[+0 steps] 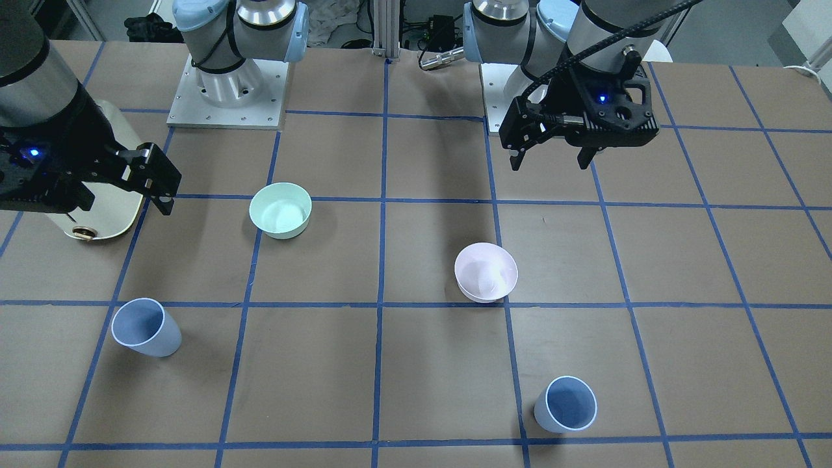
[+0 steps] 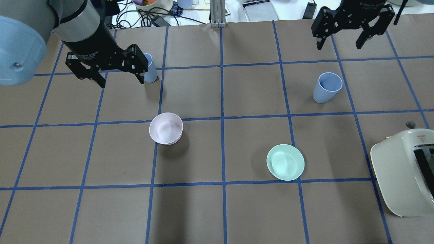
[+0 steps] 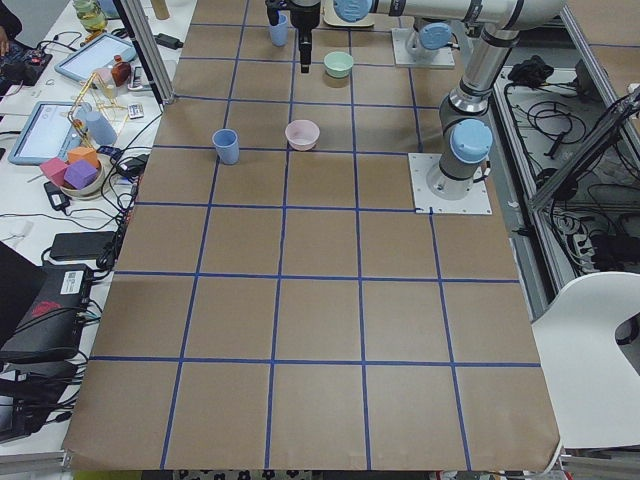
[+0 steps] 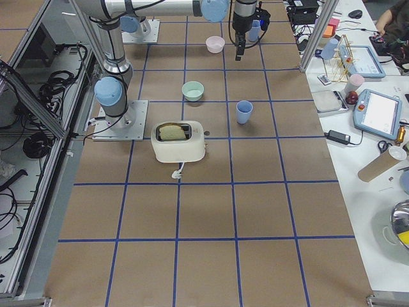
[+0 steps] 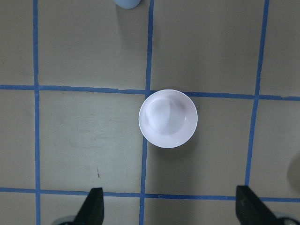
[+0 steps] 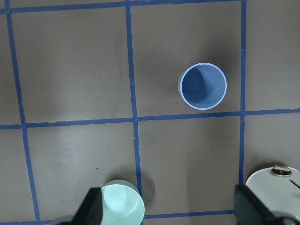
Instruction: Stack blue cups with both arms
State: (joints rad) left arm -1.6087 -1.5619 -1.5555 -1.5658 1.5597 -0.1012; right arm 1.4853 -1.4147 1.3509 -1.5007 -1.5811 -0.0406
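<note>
Two blue cups stand upright on the brown table. One cup (image 2: 327, 87) is on the right side; it also shows in the front view (image 1: 146, 327) and in the right wrist view (image 6: 202, 86). The other cup (image 2: 150, 70) is at the far left, partly hidden behind my left gripper (image 2: 121, 81); it also shows in the front view (image 1: 567, 404). My left gripper (image 1: 550, 164) is open and empty, high above the table. My right gripper (image 2: 339, 45) is open and empty, high beyond the right cup; in the front view it (image 1: 123, 205) hangs over the toaster.
A pale pink bowl (image 2: 166, 128) sits left of centre, straight below the left wrist camera (image 5: 168, 118). A mint-green bowl (image 2: 285, 162) sits right of centre. A cream toaster (image 2: 403, 173) stands at the right edge. Blue tape lines grid the table.
</note>
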